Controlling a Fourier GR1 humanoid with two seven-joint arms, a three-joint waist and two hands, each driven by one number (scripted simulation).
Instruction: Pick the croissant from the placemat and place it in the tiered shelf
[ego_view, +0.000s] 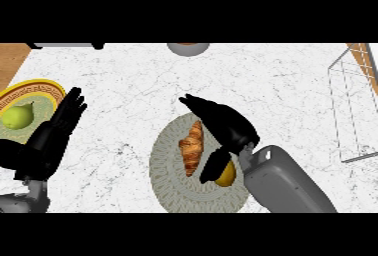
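On the round placemat lies a croissant — the right hand spread wide just beside it, holding nothing — while the left hand rests open near a plate.

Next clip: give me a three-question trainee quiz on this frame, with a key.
1. True or false: the croissant already lies in the tiered shelf.
2. Which hand hovers over the placemat? A left, B right, C neither.
3. Fill in: the plate at the left holds a green ____.
Key: 1 false, it lies on the placemat. 2 B, the right hand, open beside the croissant. 3 pear.
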